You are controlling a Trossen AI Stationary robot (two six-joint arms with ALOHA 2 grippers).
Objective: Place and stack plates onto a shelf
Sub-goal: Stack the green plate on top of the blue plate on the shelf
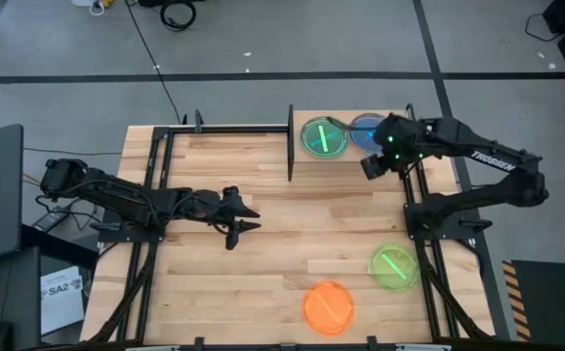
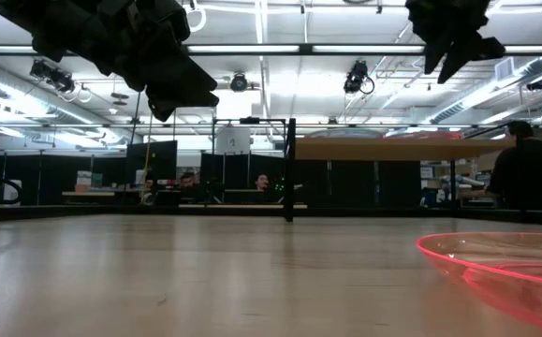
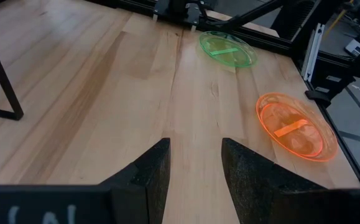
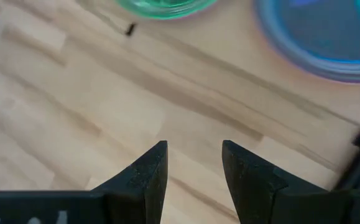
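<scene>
The plates are small, round and see-through, with a glossy rim and a bright bar across each. On the shelf (image 1: 360, 156), a raised light-wood board on black posts at the far right of the desk (image 1: 223, 263), a green plate (image 1: 323, 136) sits on top of a stack whose lower rims are too thin to count, and a blue plate (image 1: 365, 129) lies just beside it, partly hidden under the right arm. Down on the desk, a second green plate (image 1: 393, 265) rests at the right edge, touching the black metal frame (image 1: 424, 255) there, and an orange plate (image 1: 328, 305) lies near the front edge, a little to the left of that one; the two are close but apart. In the low view the orange plate (image 2: 505, 271) fills the near right corner, its rim thin and curved upward.

The right pincer (image 1: 370, 166) hangs over the shelf beside the blue plate, fingers released and spread, grasping nothing. The left pincer (image 1: 248, 218) hovers above the bare middle of the desk, well apart from every plate, its fingers also spread and holding nothing.
</scene>
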